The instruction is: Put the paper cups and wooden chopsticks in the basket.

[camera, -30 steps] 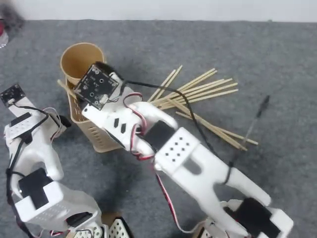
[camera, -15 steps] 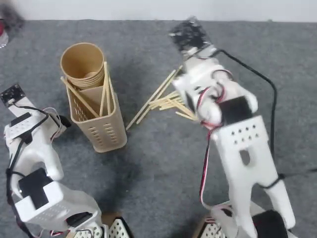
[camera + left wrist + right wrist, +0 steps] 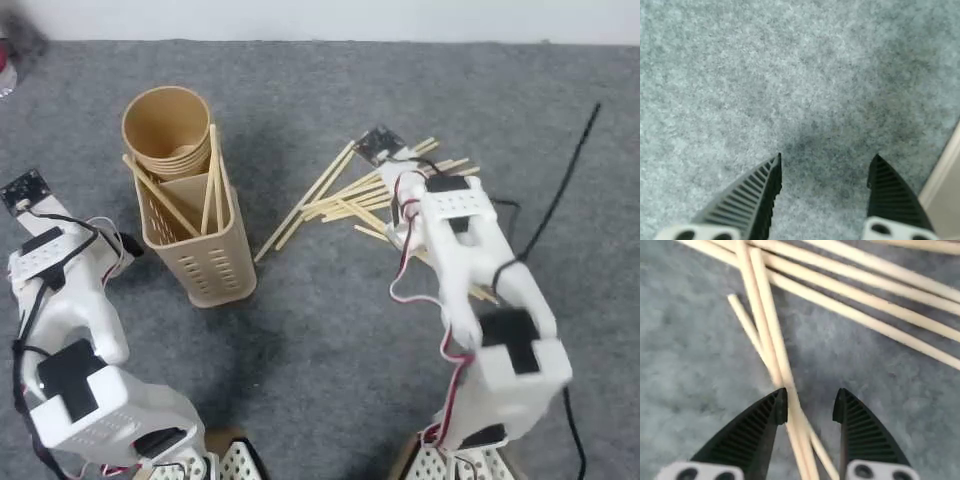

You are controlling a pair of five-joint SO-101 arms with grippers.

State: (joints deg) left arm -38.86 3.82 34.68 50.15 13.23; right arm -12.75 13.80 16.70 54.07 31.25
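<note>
1. I have the right gripper [image 3: 810, 401] partly open and low over the loose chopsticks [image 3: 335, 195]. Its jaws straddle two of them, gripping nothing; I judge it set for a pinch.
2. The left gripper [image 3: 824, 165] hangs wide open and empty over bare carpet [image 3: 790, 65], apparently parked out of the way.
3. The cups [image 3: 165, 120] sit nested in the basket [image 3: 205, 262], with several chopsticks leaning beside them.
4. In the high view, the right arm [image 3: 470, 250] covers part of the pile, so I cannot count the sticks there.
</note>
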